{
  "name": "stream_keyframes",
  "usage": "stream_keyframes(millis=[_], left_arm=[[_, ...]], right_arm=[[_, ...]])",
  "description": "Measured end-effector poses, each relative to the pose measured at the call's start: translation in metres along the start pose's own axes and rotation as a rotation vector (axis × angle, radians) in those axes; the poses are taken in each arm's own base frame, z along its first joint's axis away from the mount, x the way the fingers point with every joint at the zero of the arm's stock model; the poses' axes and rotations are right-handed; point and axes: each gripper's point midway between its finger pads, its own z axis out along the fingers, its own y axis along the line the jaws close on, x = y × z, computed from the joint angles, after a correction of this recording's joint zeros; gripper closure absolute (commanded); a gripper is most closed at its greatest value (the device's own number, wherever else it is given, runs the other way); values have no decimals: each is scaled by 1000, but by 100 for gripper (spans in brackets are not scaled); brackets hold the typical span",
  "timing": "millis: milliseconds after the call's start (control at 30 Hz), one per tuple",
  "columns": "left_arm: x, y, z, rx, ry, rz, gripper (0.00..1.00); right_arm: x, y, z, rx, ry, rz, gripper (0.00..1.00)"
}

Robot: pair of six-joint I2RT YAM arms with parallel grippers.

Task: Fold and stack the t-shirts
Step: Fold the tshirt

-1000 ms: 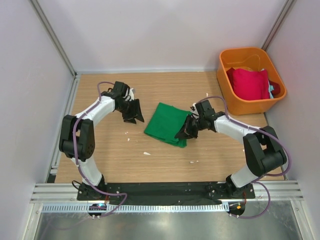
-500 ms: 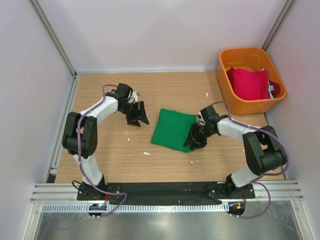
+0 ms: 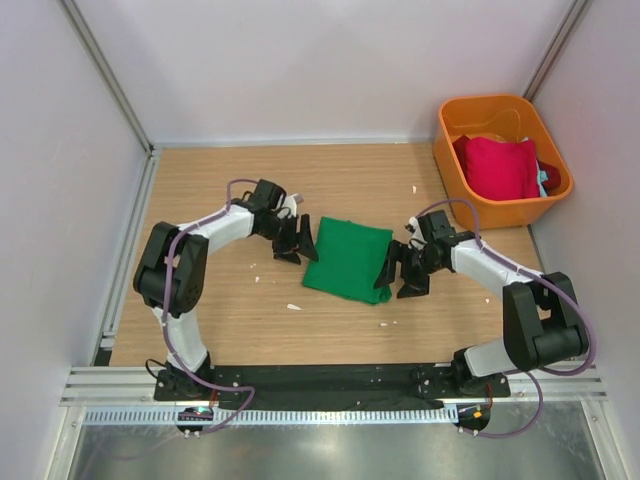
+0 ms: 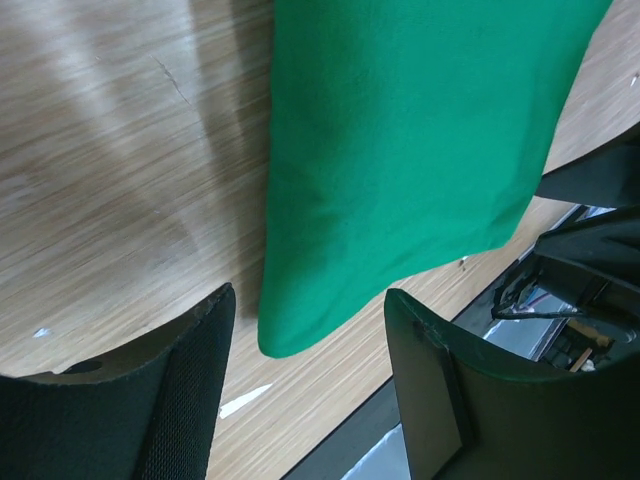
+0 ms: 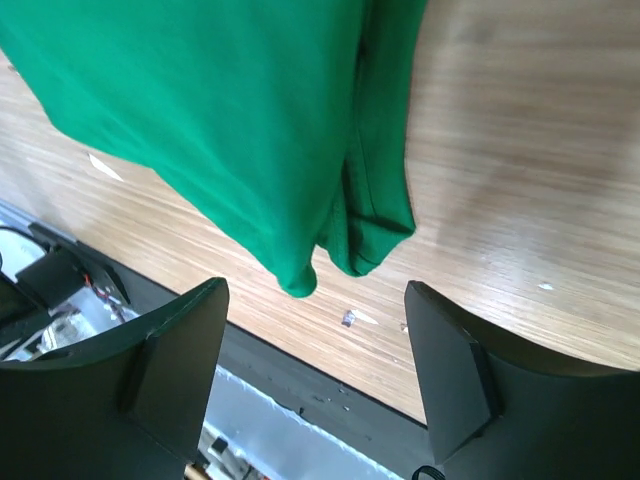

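Shirt update, folks: the green shirt [image 3: 348, 260] lies folded into a rough rectangle, flat on the tabletop [image 3: 220, 320], about midway between my two arms. From my right wrist I can see the layered edge and a tucked hem at the near corner. It's a bit puffy rather than crisp.

My left hand [image 3: 298, 243] sits right at its left edge, fingers apart. The shirt's near corner shows in the gap, but nothing is pinched. My right hand [image 3: 403, 272] is at the right edge, fingers spread wide, gripping nothing either. So both hands flank it low down, one per side. My guess is that's the sensible spot for either squaring up the fold or pinching both sides so it lifts as one bundle without flopping open.

Further out, the red shirt [image 3: 497, 166] sits in the bin [image 3: 460, 195] at the far right corner. A sliver of teal shirt [image 3: 543, 178] peeks out beside it on the right. Can't tell how neatly those two are folded, so I'd call it one roughly done and the stacking not yet sorted. A few white specks [image 3: 293, 307] dot the wood near the green one, no bother.
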Motion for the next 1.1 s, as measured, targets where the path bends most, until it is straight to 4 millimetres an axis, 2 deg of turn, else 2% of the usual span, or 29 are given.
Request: stream_keyframes(millis=[67, 133, 167, 267, 333, 433, 467, 533, 567, 700, 800, 933, 967, 1033, 1067, 1100], left_arm=[[5, 1, 7, 3, 11, 3, 38], [12, 3, 12, 4, 24, -4, 45], [15, 4, 14, 4, 30, -8, 49], [23, 7, 20, -2, 44, -24, 55], [28, 9, 22, -8, 49, -31, 60], [38, 12, 29, -18, 59, -57, 77], [41, 13, 31, -21, 63, -63, 87], [51, 14, 36, -30, 76, -79, 96], [55, 12, 38, -33, 80, -83, 100], [70, 5, 39, -60, 56, -92, 100], [87, -1, 38, -96, 45, -119, 100], [114, -27, 43, -126, 36, -108, 98], [120, -37, 45, -118, 36, -97, 88], [134, -59, 51, -88, 46, -68, 77], [140, -68, 53, -73, 59, -50, 64], [148, -76, 53, -64, 76, -35, 61]], right_arm=[[9, -3, 5, -13, 23, 5, 26], [16, -7, 9, -19, 47, 12, 32], [18, -8, 11, -21, 55, 13, 38], [19, -9, 15, -26, 65, 15, 42], [18, -9, 17, -30, 63, 12, 49], [16, -9, 19, -36, 62, 10, 65], [15, -10, 21, -35, 65, 10, 74], [16, -12, 25, -32, 74, 18, 80], [16, -13, 27, -28, 80, 24, 88], [12, -17, 32, 1, 98, 43, 98], [-10, -16, 32, 39, 70, 30, 99], [-62, -10, 34, 75, 6, -19, 97], [-80, -7, 35, 83, -10, -41, 89], [-108, -1, 37, 90, -26, -79, 76], [-122, 1, 38, 104, -43, -101, 68], [-141, 3, 39, 120, -66, -126, 64]])
